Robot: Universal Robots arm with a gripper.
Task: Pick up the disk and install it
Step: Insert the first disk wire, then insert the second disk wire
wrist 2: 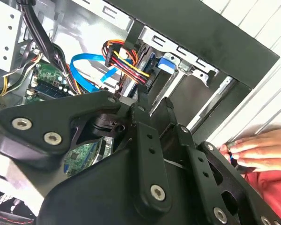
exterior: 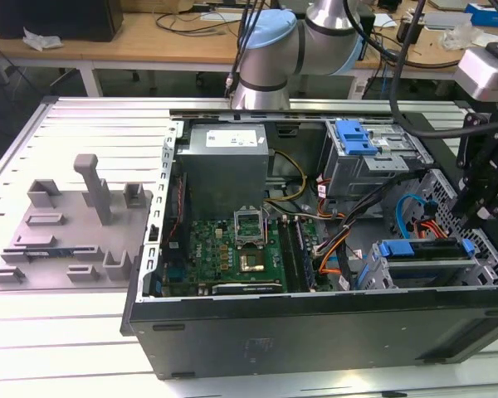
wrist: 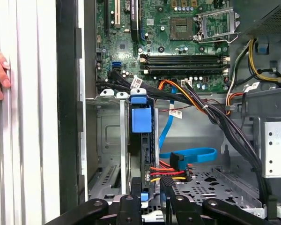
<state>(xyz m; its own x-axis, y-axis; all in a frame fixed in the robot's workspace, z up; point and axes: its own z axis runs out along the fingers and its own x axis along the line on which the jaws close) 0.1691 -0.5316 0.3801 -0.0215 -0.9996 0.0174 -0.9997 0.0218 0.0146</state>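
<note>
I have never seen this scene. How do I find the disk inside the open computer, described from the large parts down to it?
Start at the open computer case lying on the metal table. In the exterior view, go to the silver drive cage at the case's right end, below the gripper. The disk stands on edge in it, marked by its blue carrier frame; the neighbouring bay is bare metal.

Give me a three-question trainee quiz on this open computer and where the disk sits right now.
1. True or false: the computer case has its side panel closed.
2. The disk in its blue carrier is: A) standing in the drive cage; B) lying flat outside the case; C) held in the air.
3. Fill in: the gray fixture lies on the exterior view's ____ of the case.
Key: 1 false; 2 A; 3 left.
</note>
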